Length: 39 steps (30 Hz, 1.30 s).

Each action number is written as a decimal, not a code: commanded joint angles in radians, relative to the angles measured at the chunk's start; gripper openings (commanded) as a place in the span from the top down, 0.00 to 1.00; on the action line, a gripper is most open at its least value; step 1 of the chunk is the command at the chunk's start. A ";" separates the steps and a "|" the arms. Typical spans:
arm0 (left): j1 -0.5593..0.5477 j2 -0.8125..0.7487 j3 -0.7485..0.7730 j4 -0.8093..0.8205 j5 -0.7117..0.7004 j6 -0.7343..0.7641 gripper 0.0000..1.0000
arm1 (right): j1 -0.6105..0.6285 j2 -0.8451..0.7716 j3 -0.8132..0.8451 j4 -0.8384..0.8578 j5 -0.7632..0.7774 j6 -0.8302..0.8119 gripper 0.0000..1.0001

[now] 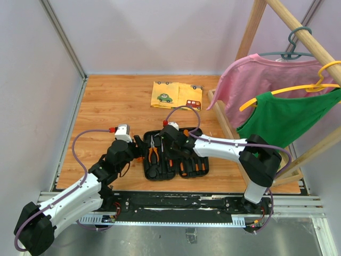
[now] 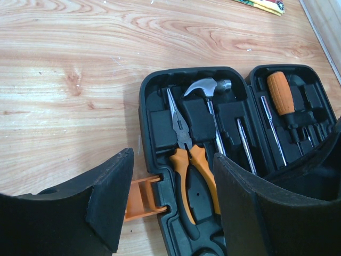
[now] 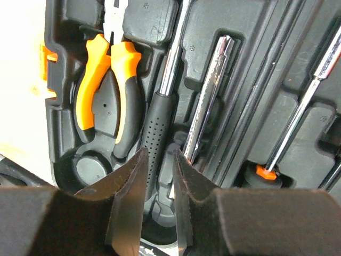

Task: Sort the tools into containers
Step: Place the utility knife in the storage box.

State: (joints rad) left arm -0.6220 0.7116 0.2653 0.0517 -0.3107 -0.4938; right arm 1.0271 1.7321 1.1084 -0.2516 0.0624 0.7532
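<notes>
Item 1, tool case (image 2: 145, 112): black, lay open flat on the desk (image 1: 106, 106), both halves up, just ahead of my arm bases.
Item 2, pliers (image 3: 101, 80): orange-and-black grips, seated in the leftmost slot.
Item 3, hammer (image 2: 205, 85): steel head at the far end of the left half, black handle in its slot beside the pliers.
Item 4, orange-handled screwdriver (image 2: 281, 93): lay in the right half among thin steel shafts.
Item 5, latch (image 2: 141, 200): orange, stuck out from the case's left rim.
Item 6, my left hand (image 2: 171, 160): open wide, one finger outside the rim over the latch, the other over the pliers' slot, gripping nothing.
Item 7, my right hand (image 3: 159, 160): drawn narrow, a pad on each side of the hammer's handle.
Obstructions: my right forearm crossed the case's right half in the top view.
Surroundings: a yellow cloth (image 1: 176, 96) printed with a green car and a red bus, on the desk beyond the case. A wooden clothes rack (image 1: 250, 32) to the right, carrying a pink shirt (image 1: 250, 80) and a green top (image 1: 287, 117) on hangers.
</notes>
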 commanded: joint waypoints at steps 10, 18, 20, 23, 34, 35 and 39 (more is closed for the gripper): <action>0.007 0.005 -0.005 0.040 0.008 0.017 0.34 | -0.006 -0.019 0.042 -0.061 0.101 -0.055 0.74; 0.007 0.004 -0.005 0.040 0.008 0.017 0.34 | -0.008 0.023 0.104 -0.135 0.161 -0.085 0.82; 0.007 0.004 -0.005 0.040 0.009 0.017 0.34 | -0.012 0.036 0.113 -0.134 0.151 -0.089 0.86; 0.007 0.005 -0.005 0.040 0.009 0.017 0.34 | -0.014 0.054 0.122 -0.134 0.135 -0.090 0.87; 0.007 0.004 -0.005 0.041 0.009 0.017 0.35 | -0.018 0.084 0.135 -0.148 0.138 -0.092 0.90; 0.006 0.005 -0.005 0.041 0.010 0.017 0.34 | -0.017 0.084 0.134 -0.148 0.140 -0.093 0.90; 0.007 0.005 -0.005 0.040 0.010 0.017 0.35 | -0.019 0.091 0.137 -0.149 0.140 -0.095 0.91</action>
State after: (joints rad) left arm -0.6220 0.7162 0.2649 0.0521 -0.3012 -0.4934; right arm 1.0264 1.8072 1.2186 -0.3725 0.1814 0.6716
